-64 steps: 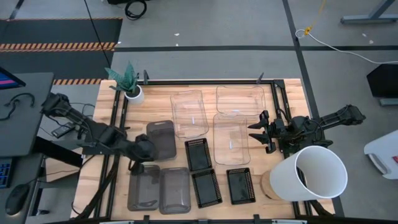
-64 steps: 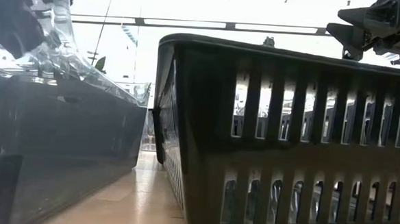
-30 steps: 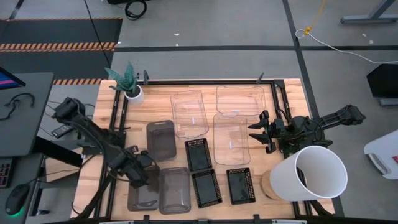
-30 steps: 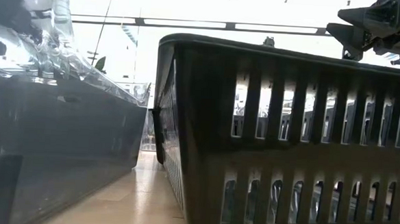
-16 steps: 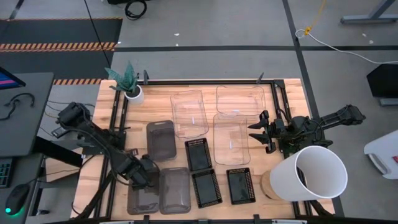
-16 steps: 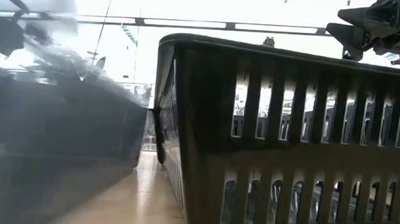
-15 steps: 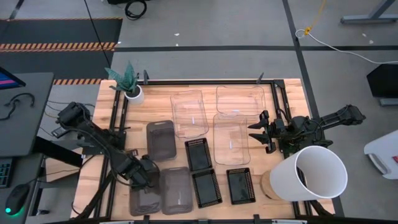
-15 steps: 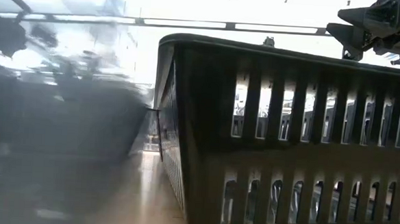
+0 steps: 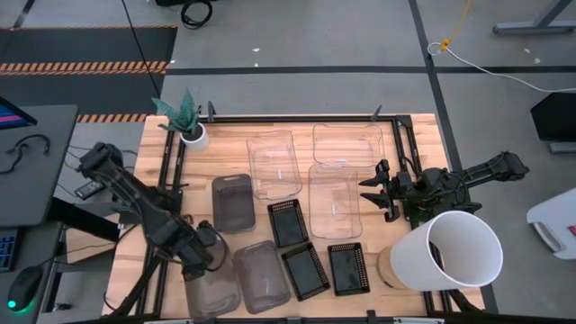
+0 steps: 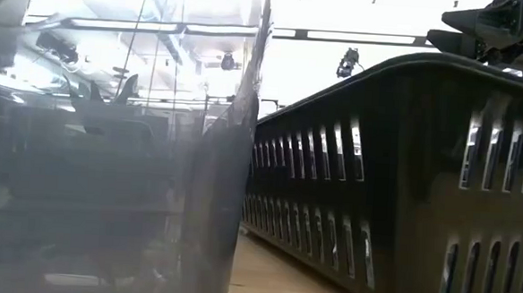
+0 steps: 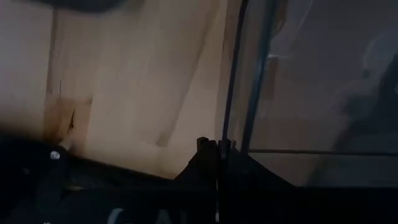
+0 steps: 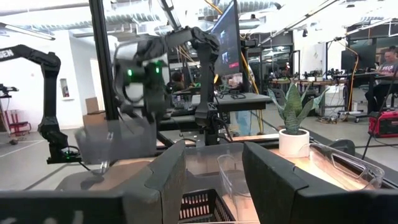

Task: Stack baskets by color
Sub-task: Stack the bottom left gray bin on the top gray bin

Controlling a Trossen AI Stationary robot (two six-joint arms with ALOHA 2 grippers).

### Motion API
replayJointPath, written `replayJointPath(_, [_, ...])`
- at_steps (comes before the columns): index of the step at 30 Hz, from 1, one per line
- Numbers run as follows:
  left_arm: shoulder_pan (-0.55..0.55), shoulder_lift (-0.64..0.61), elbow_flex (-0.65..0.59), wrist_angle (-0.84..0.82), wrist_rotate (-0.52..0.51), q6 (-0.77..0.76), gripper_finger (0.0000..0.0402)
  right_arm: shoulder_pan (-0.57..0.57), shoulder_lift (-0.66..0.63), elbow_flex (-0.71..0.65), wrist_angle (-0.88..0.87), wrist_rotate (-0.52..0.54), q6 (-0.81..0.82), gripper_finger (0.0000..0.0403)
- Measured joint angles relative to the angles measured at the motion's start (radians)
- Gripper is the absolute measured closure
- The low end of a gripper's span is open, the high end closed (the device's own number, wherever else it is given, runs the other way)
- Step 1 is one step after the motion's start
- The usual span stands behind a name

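High view, largest first: pale wooden table (image 9: 135,270) inside a dark metal frame, with a big white round bucket (image 9: 454,250) lying near its right front corner. Next in size, three large clear plastic bins with rounded corners (image 9: 335,200) grouped toward the back middle. Then three smoky grey translucent bins: one (image 9: 233,202) left of centre, another (image 9: 264,274) slewed at an angle near the front edge, and a third (image 9: 212,290) at the front left, tilted and looking partly lifted. Three small black perforated trays (image 9: 347,267) set between the grey and clear groups, the middle one (image 9: 304,271) knocked askew and touching the angled grey bin. Small white pot with a green plant (image 9: 193,135) at the back left.

Left gripper (image 9: 200,255) down at the rim of the front-left grey bin, jaws pinched narrow on its thin wall, seen edge-on in the left wrist view (image 11: 233,93). Right gripper (image 9: 382,190) idle beside the clear bins, well apart from the work, jaws part open and holding nothing.

Step in hand, as a judgement: picking up the first grey bin to nest with its fellows. Next move likely calls for a clean lift clear of the neighbouring bin, then lining up over another grey one before lowering; some risk of dragging the neighbours further.
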Motion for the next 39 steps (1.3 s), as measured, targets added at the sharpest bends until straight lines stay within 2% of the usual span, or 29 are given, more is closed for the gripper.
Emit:
replayJointPath(3, [-0.001,-0.017,0.078,-0.038,-0.068,0.002,0.0396,0.000,0.000,0.000,0.000,0.000,0.000,0.0238])
replayJointPath(8, [0.014,-0.016,0.162,-0.033,-0.238,0.061,0.0396,0.000,0.000,0.000,0.000,0.000,0.000,0.0238])
replayJointPath(11, [0.039,-0.014,0.167,-0.025,-0.306,0.095,0.0396,0.000,0.000,0.000,0.000,0.000,0.000,0.0238])
replayJointPath(16, [0.086,-0.014,0.167,-0.154,-0.414,0.148,0.0396,0.000,0.000,0.000,0.001,0.000,0.000,0.0238])
replayJointPath(19, [0.142,-0.014,0.166,-0.211,-0.453,0.242,0.0396,0.000,0.000,0.000,0.001,0.000,0.000,0.0238])
replayJointPath(31, [0.510,-0.043,0.165,-0.213,-0.459,0.700,0.0397,0.000,0.000,0.000,0.001,0.000,0.000,0.0238])
replayJointPath(39, [0.646,-0.148,0.165,-0.227,-0.453,0.877,0.0397,0.000,0.000,0.000,0.001,0.000,0.000,0.0238])
